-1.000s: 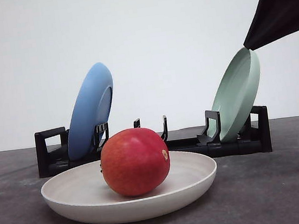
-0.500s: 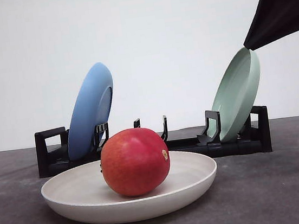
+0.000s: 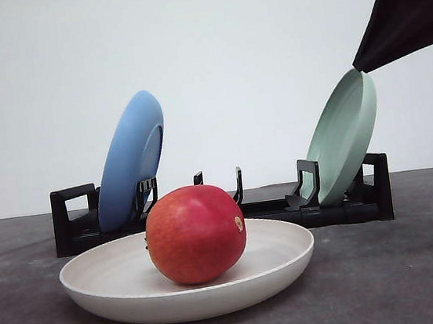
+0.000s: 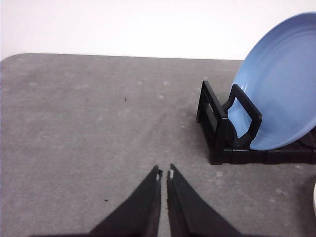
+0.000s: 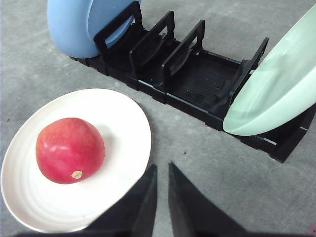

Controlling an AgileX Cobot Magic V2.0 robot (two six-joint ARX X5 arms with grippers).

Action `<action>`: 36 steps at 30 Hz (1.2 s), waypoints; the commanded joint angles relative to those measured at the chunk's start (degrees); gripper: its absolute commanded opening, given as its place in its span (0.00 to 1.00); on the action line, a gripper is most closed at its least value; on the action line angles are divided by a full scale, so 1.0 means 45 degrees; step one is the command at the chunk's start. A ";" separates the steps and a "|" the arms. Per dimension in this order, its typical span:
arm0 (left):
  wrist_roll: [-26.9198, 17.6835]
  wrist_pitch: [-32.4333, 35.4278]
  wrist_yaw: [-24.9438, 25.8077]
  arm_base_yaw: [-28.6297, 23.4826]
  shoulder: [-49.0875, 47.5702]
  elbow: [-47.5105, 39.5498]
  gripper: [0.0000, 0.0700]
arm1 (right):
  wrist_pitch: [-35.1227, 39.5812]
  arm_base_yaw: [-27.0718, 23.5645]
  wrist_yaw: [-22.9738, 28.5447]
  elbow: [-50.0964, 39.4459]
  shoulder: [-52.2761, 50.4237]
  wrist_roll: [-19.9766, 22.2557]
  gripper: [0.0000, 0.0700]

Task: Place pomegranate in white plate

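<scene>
The red pomegranate (image 3: 196,233) rests inside the white plate (image 3: 284,260) on the grey table; the right wrist view shows the same pomegranate (image 5: 70,150) lying toward one side of the plate (image 5: 123,123). My right gripper (image 5: 162,170) hangs shut above the table just beside the plate's rim, holding nothing, apart from the fruit. A dark part of the right arm (image 3: 407,4) fills the upper right corner of the front view. My left gripper (image 4: 165,174) is shut over bare table, away from the plate, with nothing between its fingers.
A black dish rack (image 3: 270,211) stands behind the white plate. A blue plate (image 3: 131,158) leans in its left end and a pale green plate (image 3: 346,134) in its right end. The rack (image 5: 197,79) has free slots in the middle.
</scene>
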State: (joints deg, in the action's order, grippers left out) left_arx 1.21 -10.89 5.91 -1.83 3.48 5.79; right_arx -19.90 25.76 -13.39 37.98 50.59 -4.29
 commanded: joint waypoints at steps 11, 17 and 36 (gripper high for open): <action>0.0271 0.0065 -0.0456 0.0013 -0.0742 -0.1140 0.00 | 0.0146 0.0053 -0.0019 0.0078 0.0049 0.0102 0.05; 0.0281 0.0047 -0.1536 0.0112 -0.0742 -0.1135 0.00 | 0.0146 0.0054 -0.0019 0.0078 0.0049 0.0107 0.05; 0.0529 0.0042 -0.1530 0.0112 -0.0737 -0.1135 0.00 | 0.0146 0.0053 -0.0019 0.0078 0.0049 0.0104 0.05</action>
State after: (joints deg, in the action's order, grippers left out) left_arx 3.22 -10.63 -0.73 -1.34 0.21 1.30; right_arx -19.88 25.76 -13.39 37.98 50.59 -4.29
